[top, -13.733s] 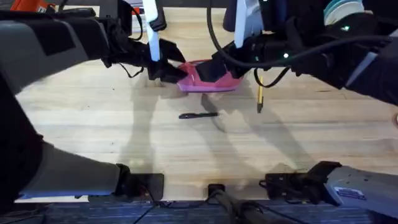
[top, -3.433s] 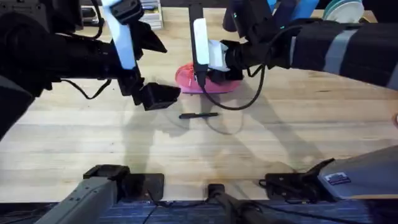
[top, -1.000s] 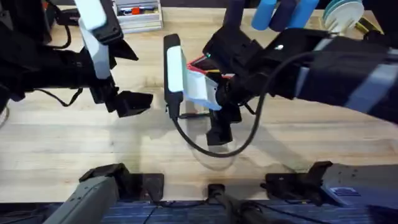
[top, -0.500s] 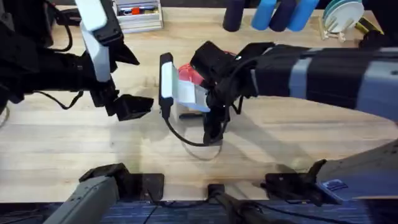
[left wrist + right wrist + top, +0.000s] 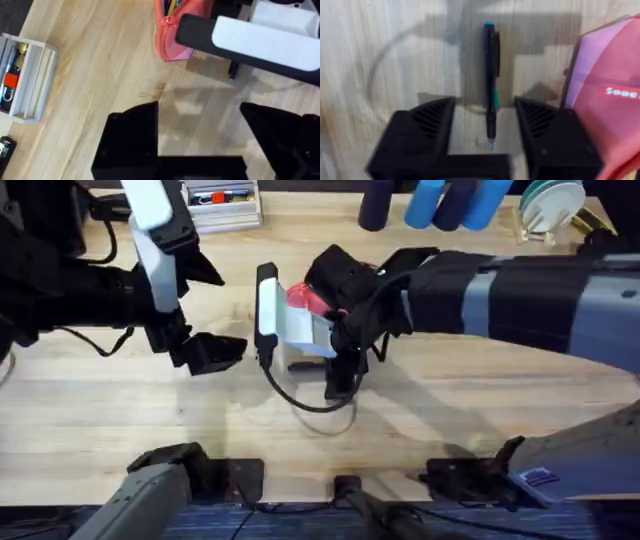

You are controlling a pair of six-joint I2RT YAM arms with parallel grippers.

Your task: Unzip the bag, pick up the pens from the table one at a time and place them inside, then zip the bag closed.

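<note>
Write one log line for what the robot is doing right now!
step: pick black pen | right gripper: open, fingers astride black pen on table | left gripper: open, empty | pink bag: unzipped

Clear organizer tray holding small items; blue cylinders at far edge.

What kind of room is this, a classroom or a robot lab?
It looks like a robot lab or workshop. Two robot arms work at a wooden table, one reaching for a black pen beside a pink bag, and a tray of small supplies sits nearby.
</note>
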